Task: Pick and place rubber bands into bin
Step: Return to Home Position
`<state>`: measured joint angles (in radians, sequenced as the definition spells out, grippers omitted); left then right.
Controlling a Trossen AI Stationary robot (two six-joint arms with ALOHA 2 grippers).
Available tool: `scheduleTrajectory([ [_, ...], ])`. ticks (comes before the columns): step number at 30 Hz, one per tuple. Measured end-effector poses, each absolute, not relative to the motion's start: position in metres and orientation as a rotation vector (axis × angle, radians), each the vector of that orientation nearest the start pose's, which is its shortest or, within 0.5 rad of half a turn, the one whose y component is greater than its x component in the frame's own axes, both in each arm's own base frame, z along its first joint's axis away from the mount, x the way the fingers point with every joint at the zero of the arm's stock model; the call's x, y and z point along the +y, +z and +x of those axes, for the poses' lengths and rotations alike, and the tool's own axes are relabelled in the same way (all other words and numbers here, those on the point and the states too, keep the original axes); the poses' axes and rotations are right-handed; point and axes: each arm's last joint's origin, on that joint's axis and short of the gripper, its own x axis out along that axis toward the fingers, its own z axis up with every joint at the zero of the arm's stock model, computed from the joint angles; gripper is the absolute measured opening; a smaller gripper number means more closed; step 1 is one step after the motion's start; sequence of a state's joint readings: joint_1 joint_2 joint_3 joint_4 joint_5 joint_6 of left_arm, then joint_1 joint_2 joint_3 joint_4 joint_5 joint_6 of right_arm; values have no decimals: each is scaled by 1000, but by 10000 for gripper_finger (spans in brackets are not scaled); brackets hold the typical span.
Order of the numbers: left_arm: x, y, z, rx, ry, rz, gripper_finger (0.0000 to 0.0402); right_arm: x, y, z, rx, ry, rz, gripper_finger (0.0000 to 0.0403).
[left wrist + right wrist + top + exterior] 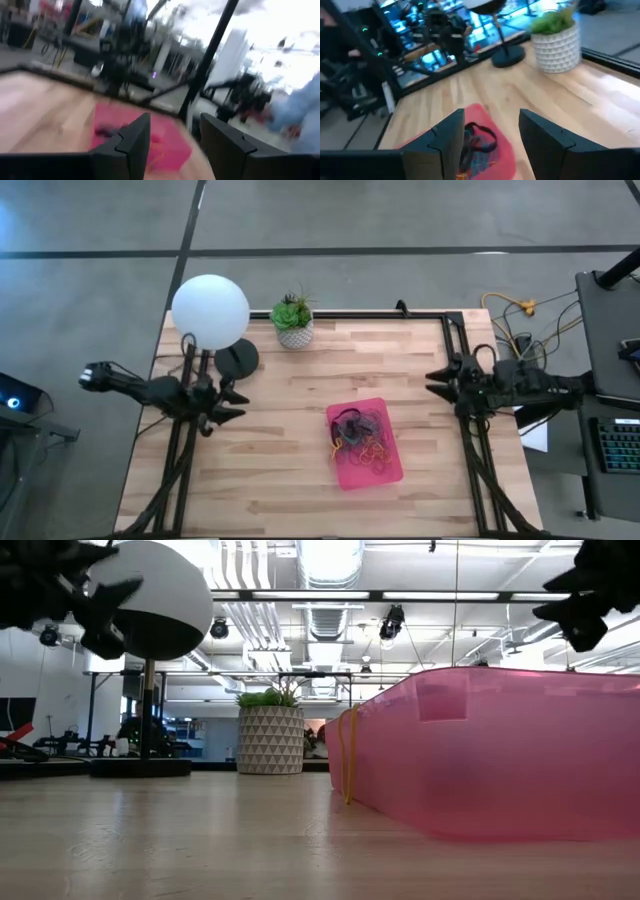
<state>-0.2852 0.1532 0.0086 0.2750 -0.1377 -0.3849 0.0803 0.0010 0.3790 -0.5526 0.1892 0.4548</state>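
Note:
The pink bin (366, 442) rests flat on the wooden table right of centre and holds a heap of rubber bands (362, 436) in several colours. It fills the right of the low view as the bin (500, 755), with one yellow band (351, 755) draped over its wall. My left gripper (232, 404) hovers open near the table's left edge, well clear of the bin. My right gripper (437, 381) hovers open near the right edge. Both wrist views look past open fingers at the bin (145, 135) (485, 140) farther off. Neither gripper holds anything.
A white globe lamp (210, 311) on a black round base (237, 358) stands at the far left. A plant in a white pot (294, 322) stands at the far edge. Bare wood lies around the bin. Cables (520, 320) and a keyboard (622, 445) lie beyond the right edge.

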Motion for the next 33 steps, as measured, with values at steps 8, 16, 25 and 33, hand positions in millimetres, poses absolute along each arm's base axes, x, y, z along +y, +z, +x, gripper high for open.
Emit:
scheduleTrajectory([
  [8, -29, 168, 112, 37, -145, -383, 157, -1, 234, 75, -36, -169, 608, 176],
  [16, -30, 158, 117, 129, -128, -363, 157, 0, 208, 91, 54, -224, 727, 176],
  [25, -31, 150, 121, 200, -114, -347, 157, 0, 189, 104, -153, -167, 399, 176],
  [33, -32, 143, 124, 261, -101, -333, 157, 8, 168, 107, 9, 55, 99, 176],
])
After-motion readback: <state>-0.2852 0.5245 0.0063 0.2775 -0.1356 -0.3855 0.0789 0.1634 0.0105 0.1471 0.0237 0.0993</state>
